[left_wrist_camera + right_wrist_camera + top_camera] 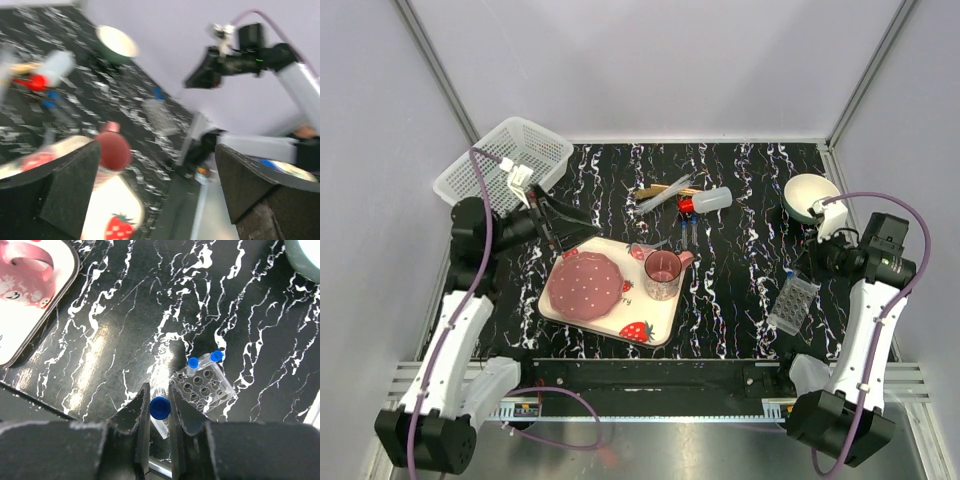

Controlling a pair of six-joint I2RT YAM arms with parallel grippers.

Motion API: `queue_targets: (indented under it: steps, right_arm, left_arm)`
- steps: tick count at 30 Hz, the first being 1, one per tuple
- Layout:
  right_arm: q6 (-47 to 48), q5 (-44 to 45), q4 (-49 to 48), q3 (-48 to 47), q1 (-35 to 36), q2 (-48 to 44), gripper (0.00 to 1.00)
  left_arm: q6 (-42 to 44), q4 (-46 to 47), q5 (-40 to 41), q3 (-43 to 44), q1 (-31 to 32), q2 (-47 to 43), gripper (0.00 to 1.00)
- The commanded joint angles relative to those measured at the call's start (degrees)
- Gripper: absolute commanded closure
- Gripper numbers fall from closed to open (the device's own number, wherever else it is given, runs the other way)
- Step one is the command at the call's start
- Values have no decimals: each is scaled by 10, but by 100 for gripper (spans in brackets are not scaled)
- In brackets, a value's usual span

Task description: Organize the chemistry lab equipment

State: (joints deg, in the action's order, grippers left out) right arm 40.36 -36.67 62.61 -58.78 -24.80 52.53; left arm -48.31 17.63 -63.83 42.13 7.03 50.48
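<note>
The clear perforated rack (793,303) lies at the right front; in the right wrist view (205,387) it holds two blue-capped tubes (193,362) at its far edge. My right gripper (159,391) is shut on a third blue-capped tube (160,407), held upright just above the rack's near left corner; from the top it sits at the rack's far end (802,272). The red-capped bottle (705,201), clear droppers (665,196), the tan wooden tool (665,187) and blue-tipped tubes (690,232) lie mid-back. My left gripper (560,225) is open and empty over the tray's far left corner; its wrist view (157,190) is blurred.
The strawberry tray (660,320) holds a pink plate (583,285) and a pink cup (662,273). A white basket (505,165) stands at the back left. A green-and-white bowl (812,195) stands at the back right. The table's front edge runs just below the rack.
</note>
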Motion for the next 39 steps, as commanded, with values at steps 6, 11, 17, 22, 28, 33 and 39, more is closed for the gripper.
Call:
queue_targets:
  steps: [6, 11, 17, 22, 28, 33, 39]
  right_arm:
    - [32, -28, -72, 45, -68, 33, 86]
    - [85, -46, -84, 78, -85, 28, 86]
    - [101, -39, -120, 100, -111, 70, 86]
    - [70, -26, -204, 136, -125, 85, 86]
    - [47, -36, -261, 171, -125, 99, 85]
    - [36, -33, -292, 191, -125, 97, 85]
    - [29, -35, -317, 208, -125, 98, 84]
  left_arm:
    - [384, -451, 280, 90, -10, -62, 1]
    - [401, -452, 338, 51, -10, -82, 1]
    - [405, -439, 357, 16, -10, -84, 1]
    - [406, -430, 362, 1, -9, -80, 1]
    - [407, -429, 363, 1, -9, -76, 1]
    - [408, -428, 362, 2, -9, -71, 1]
    - [408, -426, 360, 2, -9, -68, 1]
